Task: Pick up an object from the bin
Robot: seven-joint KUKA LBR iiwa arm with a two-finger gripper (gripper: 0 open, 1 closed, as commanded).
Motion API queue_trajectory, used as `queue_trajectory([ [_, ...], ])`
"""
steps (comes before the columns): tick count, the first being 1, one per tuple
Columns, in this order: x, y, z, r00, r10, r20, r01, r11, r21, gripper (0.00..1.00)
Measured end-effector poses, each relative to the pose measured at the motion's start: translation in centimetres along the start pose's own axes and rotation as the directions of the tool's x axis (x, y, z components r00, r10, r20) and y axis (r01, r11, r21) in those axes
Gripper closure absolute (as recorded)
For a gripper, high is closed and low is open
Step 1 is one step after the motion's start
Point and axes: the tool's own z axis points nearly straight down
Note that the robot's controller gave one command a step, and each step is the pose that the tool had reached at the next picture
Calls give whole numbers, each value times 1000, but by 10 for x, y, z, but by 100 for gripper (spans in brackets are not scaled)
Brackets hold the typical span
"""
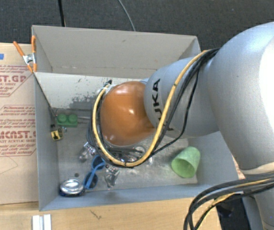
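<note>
Arm [232, 95] is reaching in from 3 o'clock. Orange wrist cover [125, 114] is sitting over the centre of the bin [117, 47] and masking the claw [122, 155] below it. Claw state: can't tell, released or clenched, since the cover is blocking the view. Nothing is showing as grasped.

Pick target isn't obvious yet. Nearest candidates:
- silvery metal bits [86, 151], lying just past the cover's 8 o'clock edge
- blue looped item [94, 170], lying at 7 o'clock, its far end touching a round metal tin [71, 188] in the 7 o'clock corner

Further off:
- green cup [186, 162], lying on its side at 4 o'clock, near the claw but apart from it
- green brick [66, 119] + small yellow-black bit [55, 135], sitting at 9-10 o'clock by the wall, well apart

Risks, my read:
- Small stuff is crowding under the claw, so it could be closing on 2 items at once, or on nothing.
- Blue item is touching the tin, so lifting one may be dragging the other, w/ a drop mid-lift.
- Silvery bits are looking thin and slick, prob slipping out of a pinch.
- Cables [97, 123] are looping low around the cover and could be snagging loose pieces on the way up.
- Cup is free to roll if the arm nudges it.
</note>
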Motion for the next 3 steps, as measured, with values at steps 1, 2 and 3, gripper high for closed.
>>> queue_trajectory([
  [1, -13, 14, -6, 994, -108, -1, 108, 994, 0, 0],
  [2, -14, 3, 29, 973, -229, 3, 229, 973, 0, 0],
  [3, -24, 13, 29, 923, -384, 0, 384, 923, 2, 0],
])
